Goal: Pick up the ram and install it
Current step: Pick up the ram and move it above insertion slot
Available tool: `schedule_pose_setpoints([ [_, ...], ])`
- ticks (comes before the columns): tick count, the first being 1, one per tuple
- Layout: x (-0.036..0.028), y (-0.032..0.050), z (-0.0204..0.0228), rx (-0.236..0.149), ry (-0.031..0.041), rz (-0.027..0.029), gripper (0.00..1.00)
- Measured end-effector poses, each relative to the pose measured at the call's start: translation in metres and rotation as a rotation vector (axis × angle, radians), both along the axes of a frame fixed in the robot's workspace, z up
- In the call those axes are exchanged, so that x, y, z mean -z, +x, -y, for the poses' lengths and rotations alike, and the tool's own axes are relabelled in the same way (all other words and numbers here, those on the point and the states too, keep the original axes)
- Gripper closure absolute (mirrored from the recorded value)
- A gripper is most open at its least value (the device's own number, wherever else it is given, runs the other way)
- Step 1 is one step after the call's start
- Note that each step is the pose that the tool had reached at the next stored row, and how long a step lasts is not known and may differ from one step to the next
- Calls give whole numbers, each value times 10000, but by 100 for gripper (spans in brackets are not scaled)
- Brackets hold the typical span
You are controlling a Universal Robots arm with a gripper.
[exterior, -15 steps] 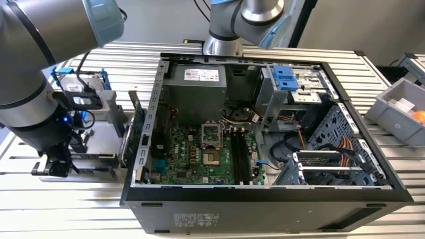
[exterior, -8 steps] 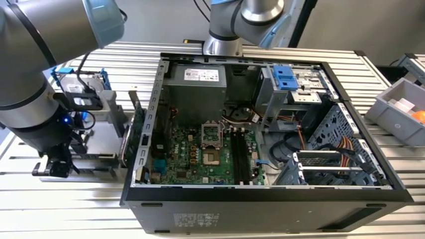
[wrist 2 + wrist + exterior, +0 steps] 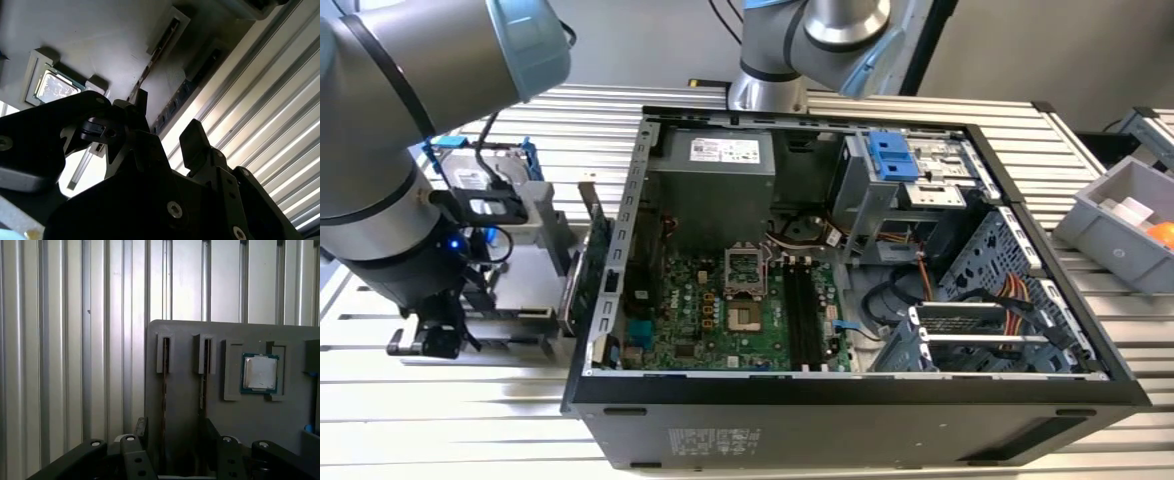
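Gripper point(image 3: 175, 426) jaws were wide open, holding nothing. Ram point(image 3: 163, 390) sat on edge in a grey tray point(image 3: 185, 330) slot, betw. the jaws, untouched. Thin rigid PCB, prob. light, fragile at chips & contacts; best pinched across flat faces, mid-length. Tray: matte plastic. Table point(image 3: 60, 340): ribbed alu.

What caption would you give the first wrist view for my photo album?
Open gripper poised at a ram stick standing edgewise in its grey holder, processor chip alongside.
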State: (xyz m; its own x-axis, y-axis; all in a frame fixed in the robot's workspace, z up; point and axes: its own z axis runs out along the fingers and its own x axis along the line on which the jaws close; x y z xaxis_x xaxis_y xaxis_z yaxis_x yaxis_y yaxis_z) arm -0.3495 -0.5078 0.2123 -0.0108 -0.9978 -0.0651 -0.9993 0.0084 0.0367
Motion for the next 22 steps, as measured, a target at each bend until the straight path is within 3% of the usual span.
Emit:
schedule_pose_setpoints([
  [22, 158, -17, 38, -1, -72, -99, 0],
])
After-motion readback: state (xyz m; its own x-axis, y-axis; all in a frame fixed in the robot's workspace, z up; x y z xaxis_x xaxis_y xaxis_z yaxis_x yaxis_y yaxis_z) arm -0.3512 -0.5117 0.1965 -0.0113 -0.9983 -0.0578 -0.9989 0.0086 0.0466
